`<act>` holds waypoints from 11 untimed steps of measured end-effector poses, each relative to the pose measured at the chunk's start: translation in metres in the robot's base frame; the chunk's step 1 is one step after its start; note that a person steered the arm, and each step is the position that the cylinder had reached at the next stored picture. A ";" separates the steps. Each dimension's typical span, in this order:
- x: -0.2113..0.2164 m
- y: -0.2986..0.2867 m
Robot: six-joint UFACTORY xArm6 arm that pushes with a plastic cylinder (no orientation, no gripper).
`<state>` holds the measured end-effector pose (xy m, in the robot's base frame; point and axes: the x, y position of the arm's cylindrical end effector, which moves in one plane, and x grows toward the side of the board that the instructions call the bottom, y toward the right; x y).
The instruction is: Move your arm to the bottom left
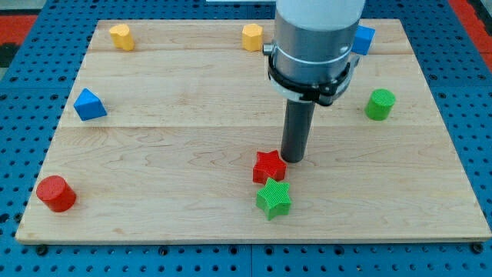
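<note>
Board: one pale wooden board [154, 154] on a blue pegboard table [23, 92].
Blocks, total: eight that I can count.
Red: two – a red star [269, 165] near the board's middle and a red cylinder [56, 193] at the view's bottom left corner.
Green: two – a green star [274, 198] just below the red star, touching or nearly touching it, and a green cylinder [380, 104] at the view's right.
Yellow: two – a yellow block [121, 36] at the top left and a second yellow block [252, 37] at the top centre; their exact shapes are hard to make out.
Blue: two – a blue triangle [89, 105] at the view's left and a blue cube [363, 39] at the top right, partly hidden behind my arm.
My arm: one grey housing [311, 46] coming down from the view's top, ending in one dark rod.
My tip [293, 159]: a bare rod with nothing to spread or pinch; it sits just right of the red star, touching or almost touching its upper right edge.
Bottom left: the area around the red cylinder, well apart from my tip.
</note>
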<state>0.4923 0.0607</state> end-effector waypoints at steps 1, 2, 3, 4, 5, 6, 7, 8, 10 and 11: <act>-0.030 -0.032; -0.046 -0.129; -0.046 -0.250; -0.044 -0.363; -0.026 -0.366; 0.004 -0.366; 0.022 -0.365; 0.041 -0.366; 0.115 -0.362; 0.093 -0.334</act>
